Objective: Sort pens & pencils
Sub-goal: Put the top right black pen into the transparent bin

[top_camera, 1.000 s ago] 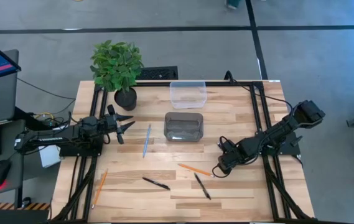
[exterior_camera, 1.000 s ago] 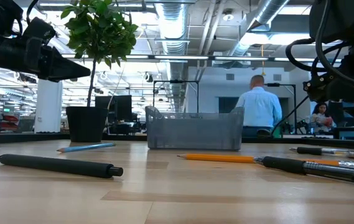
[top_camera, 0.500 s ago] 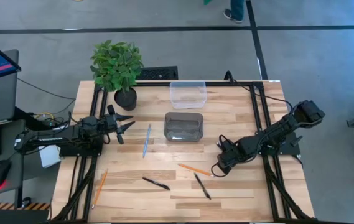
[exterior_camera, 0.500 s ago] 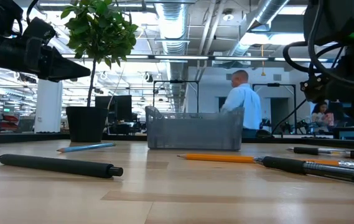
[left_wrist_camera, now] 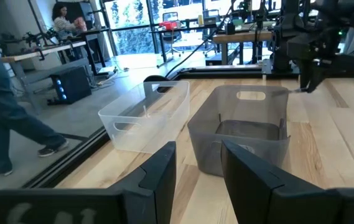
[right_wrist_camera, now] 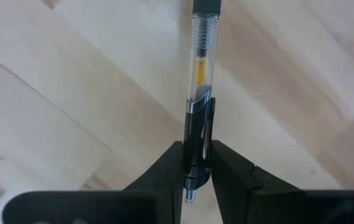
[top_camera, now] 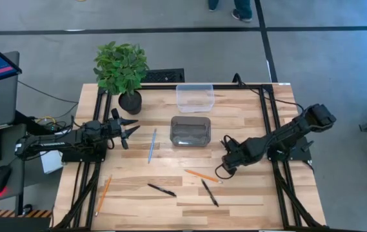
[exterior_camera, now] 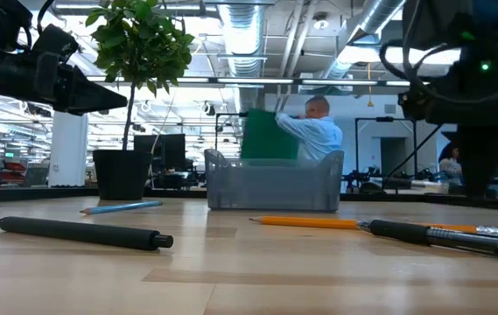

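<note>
Black pen [right_wrist_camera: 198,118] sat pinched in the right gripper [right_wrist_camera: 196,163], lifted off the table [top_camera: 247,193] near the grey bin [top_camera: 190,131], likely for dropping in the clear bin. Left gripper [left_wrist_camera: 196,165] waited by the plant [top_camera: 120,67], fingers apart and empty.

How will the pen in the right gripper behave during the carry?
Probably stiff and light: the pen is a slim plastic barrel. The right gripper pinches only its clip end, so the free length may pivot. Its smooth body could slip.

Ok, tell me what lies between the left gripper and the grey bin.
In the high view, only the light blue pencil lies between the left gripper and the grey bin.
</note>
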You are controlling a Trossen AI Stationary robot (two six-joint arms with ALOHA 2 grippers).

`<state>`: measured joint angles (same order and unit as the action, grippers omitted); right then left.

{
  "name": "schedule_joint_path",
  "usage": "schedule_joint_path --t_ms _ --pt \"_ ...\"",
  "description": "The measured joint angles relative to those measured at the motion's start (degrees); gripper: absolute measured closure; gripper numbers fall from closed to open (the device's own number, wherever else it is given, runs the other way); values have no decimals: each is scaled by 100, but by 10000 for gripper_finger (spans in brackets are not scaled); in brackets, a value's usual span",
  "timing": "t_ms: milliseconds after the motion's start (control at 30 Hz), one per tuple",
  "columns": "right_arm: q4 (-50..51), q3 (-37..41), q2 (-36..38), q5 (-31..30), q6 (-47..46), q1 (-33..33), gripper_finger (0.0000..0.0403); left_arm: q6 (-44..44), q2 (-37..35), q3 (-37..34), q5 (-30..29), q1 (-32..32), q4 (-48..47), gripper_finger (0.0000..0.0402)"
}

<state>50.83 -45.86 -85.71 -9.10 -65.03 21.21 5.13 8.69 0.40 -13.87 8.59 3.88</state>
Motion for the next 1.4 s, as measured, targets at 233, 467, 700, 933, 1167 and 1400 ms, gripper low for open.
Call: schedule_joint_path --t_ms 233,467,700,933,1167,1400 --pt "1090 -626 2 -623 551 -335 311 0 -1 -1 0 1 0 284" --pt "1805 -1391 7 -1502 1567 -926 311 0 0 -1 0 -2 -2 284" --pt "1183 -1910 11 -1821 3663 -2189 311 0 -1 -2 -2 -1 0 284" --pt "-341 -2138 11 -1431 6098 -3479 311 0 0 0 -1 -1 -1 284" --pt "-1632 -2138 11 -499 7358 -4401 311 0 -2 0 0 1 0 284" --pt "-2210 -2138 -21 135 7618 -4834 311 11 0 -2 -2 -2 -1 284"
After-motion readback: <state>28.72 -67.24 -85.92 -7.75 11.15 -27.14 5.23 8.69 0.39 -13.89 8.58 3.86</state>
